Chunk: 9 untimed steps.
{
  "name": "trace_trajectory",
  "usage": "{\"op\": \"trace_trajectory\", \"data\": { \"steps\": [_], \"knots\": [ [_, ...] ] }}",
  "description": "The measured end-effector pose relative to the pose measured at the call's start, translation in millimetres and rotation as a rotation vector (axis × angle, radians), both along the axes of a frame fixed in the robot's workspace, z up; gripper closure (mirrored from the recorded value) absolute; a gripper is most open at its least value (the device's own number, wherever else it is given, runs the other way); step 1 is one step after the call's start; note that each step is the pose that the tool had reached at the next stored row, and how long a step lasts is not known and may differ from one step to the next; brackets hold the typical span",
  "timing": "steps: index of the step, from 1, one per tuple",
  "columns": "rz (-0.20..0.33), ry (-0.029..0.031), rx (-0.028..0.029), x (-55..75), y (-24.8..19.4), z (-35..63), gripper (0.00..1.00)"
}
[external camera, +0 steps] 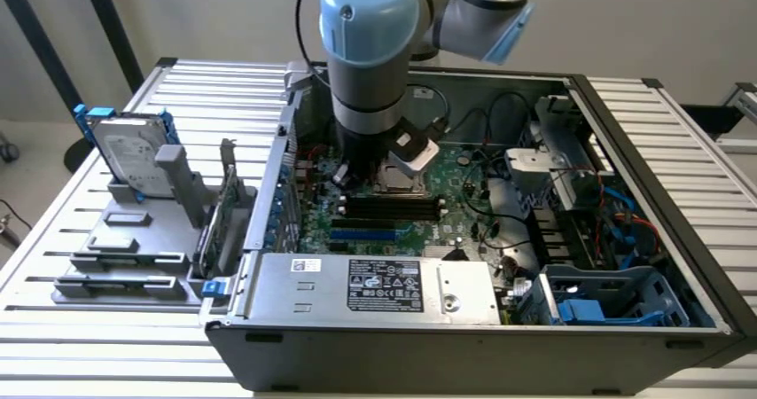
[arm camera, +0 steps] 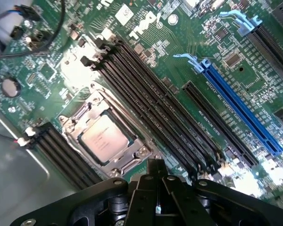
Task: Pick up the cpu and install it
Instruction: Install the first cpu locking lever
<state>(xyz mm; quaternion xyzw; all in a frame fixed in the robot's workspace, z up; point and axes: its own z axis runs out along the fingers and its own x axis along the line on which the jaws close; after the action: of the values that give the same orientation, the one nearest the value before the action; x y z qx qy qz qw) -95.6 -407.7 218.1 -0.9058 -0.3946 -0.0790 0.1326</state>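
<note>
The cpu (arm camera: 104, 139) is a small square chip with a silver-grey top. It lies flat inside the metal socket frame (arm camera: 134, 157) on the green motherboard (arm camera: 61, 80). My gripper (arm camera: 156, 170) hovers just above the board beside the socket, its black fingers shut together with nothing between them. In the exterior view the arm's wrist (external camera: 402, 155) reaches down into the open computer case over the socket area (external camera: 400, 184), and the chip shows just beside it.
Black memory slots (arm camera: 151, 99) and a blue slot (arm camera: 240, 113) run beside the socket. The power supply (external camera: 378, 284) sits at the case's front, cables and drive bays (external camera: 568, 177) at the exterior view's right. A hard drive (external camera: 130, 151) stands on a grey rack outside.
</note>
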Motion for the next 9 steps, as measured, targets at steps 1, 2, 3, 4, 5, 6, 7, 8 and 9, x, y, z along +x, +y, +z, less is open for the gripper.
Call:
{"op": "trace_trajectory", "data": {
  "steps": [1, 2, 3, 4, 5, 6, 7, 8, 9],
  "knots": [
    [0.005, -0.0001, 0.0004, 0.0, 1.3, 1.5, 0.89],
    [0.011, 0.0001, 0.0002, 0.1, 2.8, 2.5, 0.89],
    [0.017, 0.0003, 0.0000, 0.1, 4.5, 3.0, 0.89],
    [0.023, 0.0004, 0.0000, 0.1, 6.4, 3.3, 0.89],
    [0.029, 0.0005, 0.0000, 0.1, 8.3, 3.6, 0.89],
    [0.035, 0.0003, 0.0001, 0.1, 10.1, 3.6, 0.89],
    [0.043, 0.0004, 0.0001, 0.1, 11.6, 3.7, 0.89],
    [0.052, 0.0003, 0.0001, 0.1, 12.9, 3.7, 0.89],
    [0.064, 0.0003, 0.0000, 0.1, 13.9, 3.8, 0.89]
  ]
}}
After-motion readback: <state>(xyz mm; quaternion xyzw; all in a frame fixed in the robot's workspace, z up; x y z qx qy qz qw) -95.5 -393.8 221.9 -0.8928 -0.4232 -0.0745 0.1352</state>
